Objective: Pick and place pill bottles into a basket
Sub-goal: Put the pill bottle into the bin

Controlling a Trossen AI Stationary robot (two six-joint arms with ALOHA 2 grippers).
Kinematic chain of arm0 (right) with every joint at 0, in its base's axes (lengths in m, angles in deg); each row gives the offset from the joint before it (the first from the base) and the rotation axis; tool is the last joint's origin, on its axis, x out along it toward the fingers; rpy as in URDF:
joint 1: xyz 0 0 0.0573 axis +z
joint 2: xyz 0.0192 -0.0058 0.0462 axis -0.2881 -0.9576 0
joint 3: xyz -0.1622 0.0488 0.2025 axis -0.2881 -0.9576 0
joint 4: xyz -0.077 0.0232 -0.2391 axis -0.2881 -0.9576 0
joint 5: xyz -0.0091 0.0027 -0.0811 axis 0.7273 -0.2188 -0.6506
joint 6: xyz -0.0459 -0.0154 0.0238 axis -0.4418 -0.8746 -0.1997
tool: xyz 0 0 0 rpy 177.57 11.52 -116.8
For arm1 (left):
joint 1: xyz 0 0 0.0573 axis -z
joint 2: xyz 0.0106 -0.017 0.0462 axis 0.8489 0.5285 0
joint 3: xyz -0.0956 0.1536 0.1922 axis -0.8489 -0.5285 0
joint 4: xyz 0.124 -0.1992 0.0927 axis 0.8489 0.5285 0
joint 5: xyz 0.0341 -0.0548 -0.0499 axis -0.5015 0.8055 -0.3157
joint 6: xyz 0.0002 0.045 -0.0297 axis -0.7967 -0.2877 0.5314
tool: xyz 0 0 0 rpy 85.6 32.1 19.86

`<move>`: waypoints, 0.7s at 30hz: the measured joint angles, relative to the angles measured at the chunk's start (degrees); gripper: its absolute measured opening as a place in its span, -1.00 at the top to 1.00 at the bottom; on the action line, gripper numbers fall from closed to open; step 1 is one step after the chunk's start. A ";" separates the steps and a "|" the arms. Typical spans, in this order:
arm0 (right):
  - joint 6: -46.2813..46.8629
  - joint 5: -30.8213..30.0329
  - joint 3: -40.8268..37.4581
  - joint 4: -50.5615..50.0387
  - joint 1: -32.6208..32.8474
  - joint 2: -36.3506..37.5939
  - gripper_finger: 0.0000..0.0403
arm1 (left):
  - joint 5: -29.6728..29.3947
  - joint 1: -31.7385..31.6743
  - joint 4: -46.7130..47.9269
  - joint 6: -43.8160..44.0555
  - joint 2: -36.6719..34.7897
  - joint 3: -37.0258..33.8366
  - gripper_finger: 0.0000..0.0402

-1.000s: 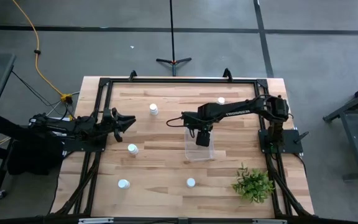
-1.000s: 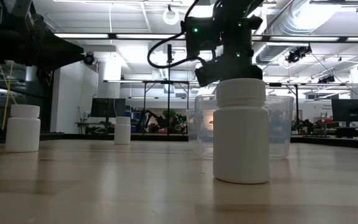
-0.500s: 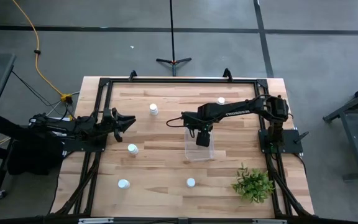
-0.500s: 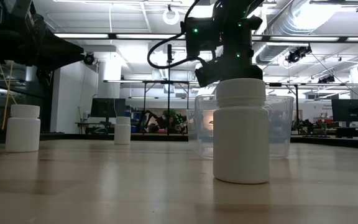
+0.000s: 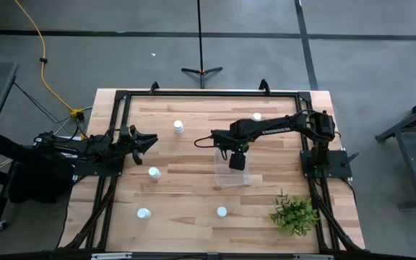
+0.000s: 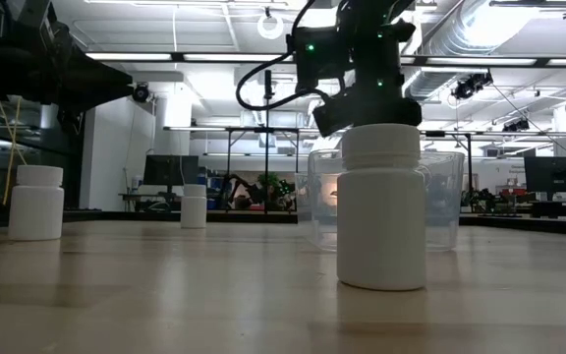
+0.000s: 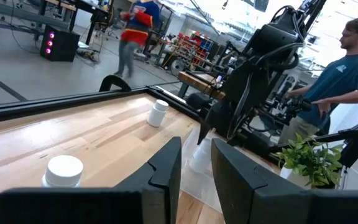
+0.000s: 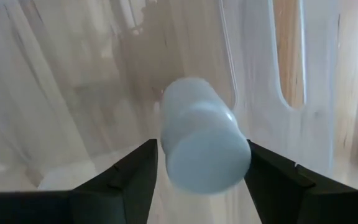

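Our right pincer (image 5: pixel 237 160) hangs over the clear basket (image 5: pixel 231 179), a white pill bottle (image 8: pixel 201 144) between its fingers.

The fingers sit wide of the bottle, which looks let go and dropping into the basket; we judge it is already within the basket's walls. Our left pincer (image 7: pixel 194 163), fingers parted and empty, waits at the left edge. Five more bottles stand loose on the worktop.
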 joint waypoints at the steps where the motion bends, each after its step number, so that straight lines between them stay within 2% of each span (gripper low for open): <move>1: 0.01 0.12 0.32 -0.84 0.00 0.00 -0.07 | 0.00 0.00 0.00 0.00 -0.02 0.00 0.38; 10: 1.94 0.19 5.92 -4.26 0.02 0.00 -0.09 | -0.04 0.00 0.00 0.01 -0.02 0.00 0.38; 17: 4.62 -5.19 15.26 -8.32 -0.29 0.02 -0.09 | -0.08 0.02 0.00 -0.01 -0.02 0.00 0.38; 21: 8.25 -5.67 21.15 -10.28 -2.00 0.02 -0.09 | -0.17 0.02 0.00 -0.01 -0.02 0.00 0.38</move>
